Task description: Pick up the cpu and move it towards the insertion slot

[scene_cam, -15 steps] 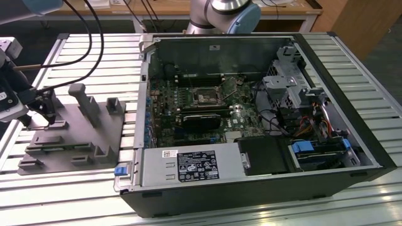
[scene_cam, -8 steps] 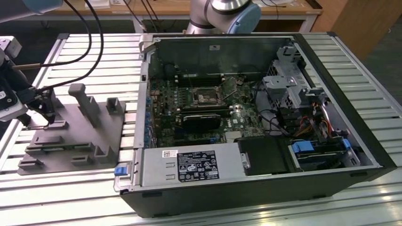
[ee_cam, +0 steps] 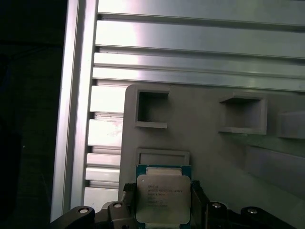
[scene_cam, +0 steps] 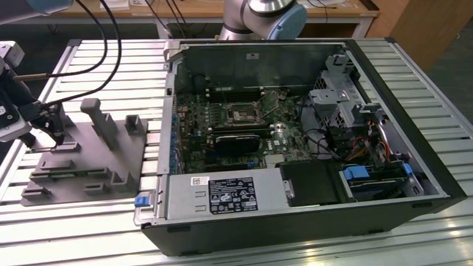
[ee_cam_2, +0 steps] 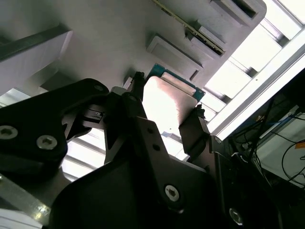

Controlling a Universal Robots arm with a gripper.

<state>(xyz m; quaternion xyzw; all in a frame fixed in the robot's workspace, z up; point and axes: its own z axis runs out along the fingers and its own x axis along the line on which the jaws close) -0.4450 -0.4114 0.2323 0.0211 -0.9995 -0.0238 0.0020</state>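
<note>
The gripper (scene_cam: 56,139) is over the grey plate (scene_cam: 88,166) on the exterior view's left. In both wrist views its two fingers (ee_cam: 127,192) press on two sides of the cpu (ee_cam: 163,199), so I think it is holding the chip. The chip is at the plate, and I cannot tell if it is lifted off. The insertion slot (scene_cam: 242,113) is well apart, inside the open computer box (scene_cam: 436,166) on the exterior view's right. The chip is not there yet. Everything rests on a table of shiny metal bars (scene_cam: 74,233). A wooden desk (scene_cam: 199,8) stands far behind.
</note>
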